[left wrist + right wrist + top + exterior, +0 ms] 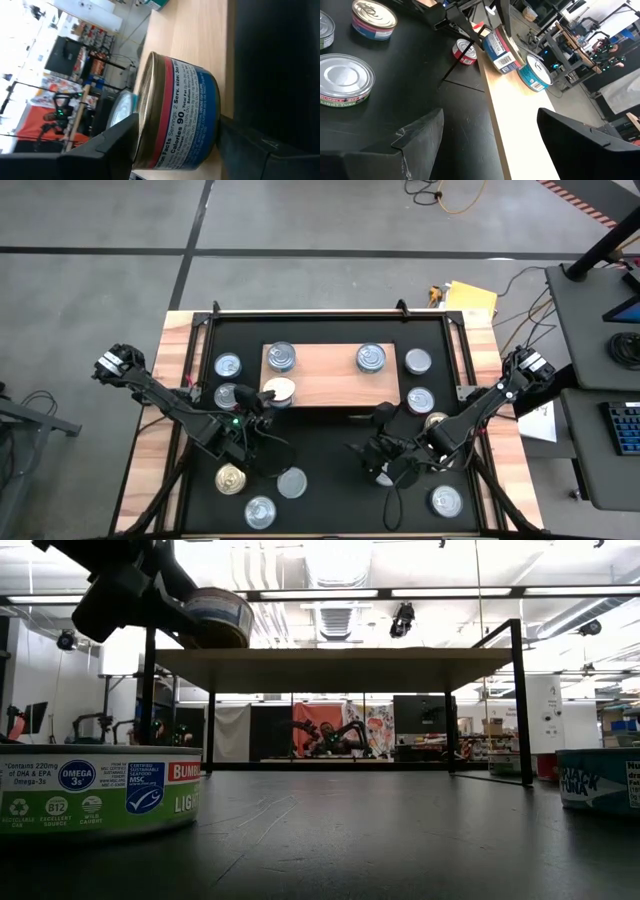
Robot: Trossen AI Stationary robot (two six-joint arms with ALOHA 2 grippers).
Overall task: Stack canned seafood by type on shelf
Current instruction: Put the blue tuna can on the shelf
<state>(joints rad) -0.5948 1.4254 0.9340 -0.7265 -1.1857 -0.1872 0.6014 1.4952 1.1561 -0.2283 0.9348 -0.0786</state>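
While a green-labelled tin (98,790) sits nearest the low camera on the black mat (320,445), the two arms work over the middle of the bench (150,430). Loose tins (292,482) lie on the mat's front part, with others along both sides of the shelf (325,380).

At centre right, the right tool (385,468) hovers over the mat with its fingers (415,137) spread apart and nothing between them, facing the shelf's front edge.

At centre left, the left tool (262,400) reaches to the front left corner of the light-wood shelf. Its fingers (107,145) bracket a red-and-blue-labelled tin (177,120) that rests on the board; whether they are pressing on it or have just let go cannot be told.

Farther back on the shelf stand a silver-lidded tin (281,358) on the left and another (371,358) toward the right, well apart from each other.
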